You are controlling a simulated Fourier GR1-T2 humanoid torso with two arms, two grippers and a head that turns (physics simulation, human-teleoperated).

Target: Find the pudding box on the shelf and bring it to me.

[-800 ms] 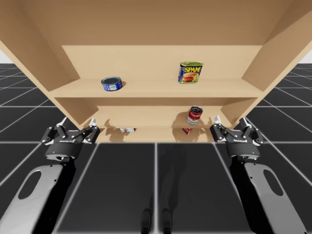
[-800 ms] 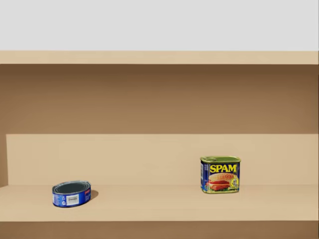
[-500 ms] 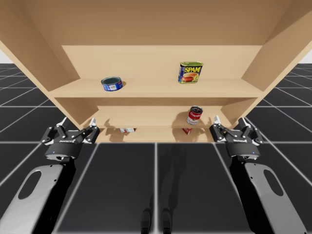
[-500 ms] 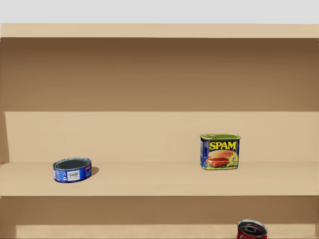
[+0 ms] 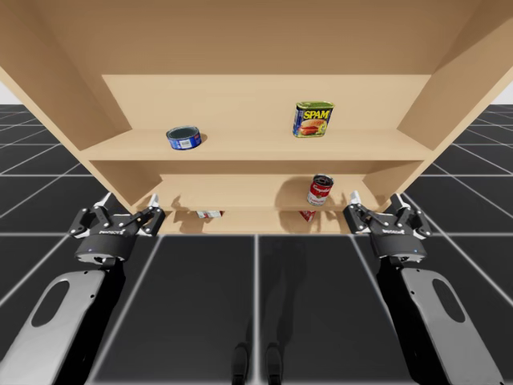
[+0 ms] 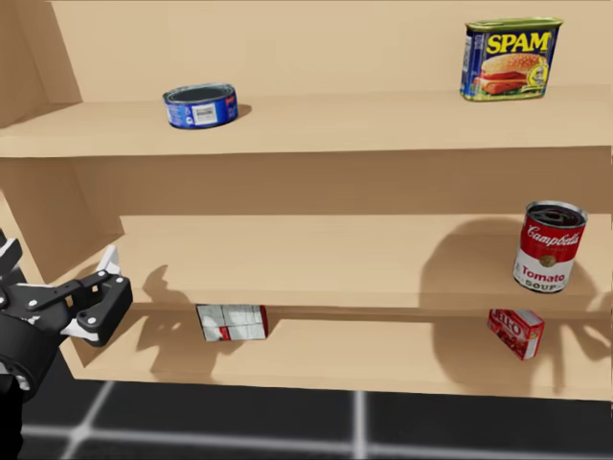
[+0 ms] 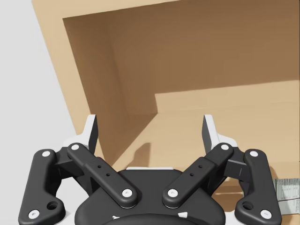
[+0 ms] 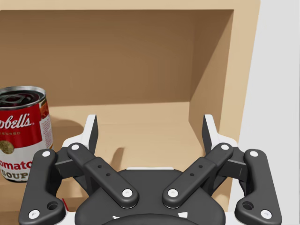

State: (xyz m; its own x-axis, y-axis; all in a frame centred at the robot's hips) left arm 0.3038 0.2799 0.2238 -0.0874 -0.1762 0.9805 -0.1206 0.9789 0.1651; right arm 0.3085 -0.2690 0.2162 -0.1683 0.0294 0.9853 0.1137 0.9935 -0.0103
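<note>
Robot's left gripper [image 5: 128, 205] is hovering w/ jaws spread wide, nothing btwn them, just in front of the light wooden shelf unit [image 5: 256, 149] at its lower-left corner. Right gripper [image 5: 377, 205] is hanging at the lower-right corner, jaws also wide apart & empty, w/ a red-and-white cylindrical metal can [image 6: 548, 246] standing upright on the middle shelf ahead of it. On the bottom shelf a small white-and-red cardboard box [image 6: 232, 322] is lying near the left gripper & a small red cardboard box [image 6: 515, 333] is sitting tilted below the can; can't tell which is the pudding. Upper shelf is holding a flat round blue tin [image 6: 200, 105] & a blue-and-yellow rectangular tin [image 6: 510, 57], well apart
</note>
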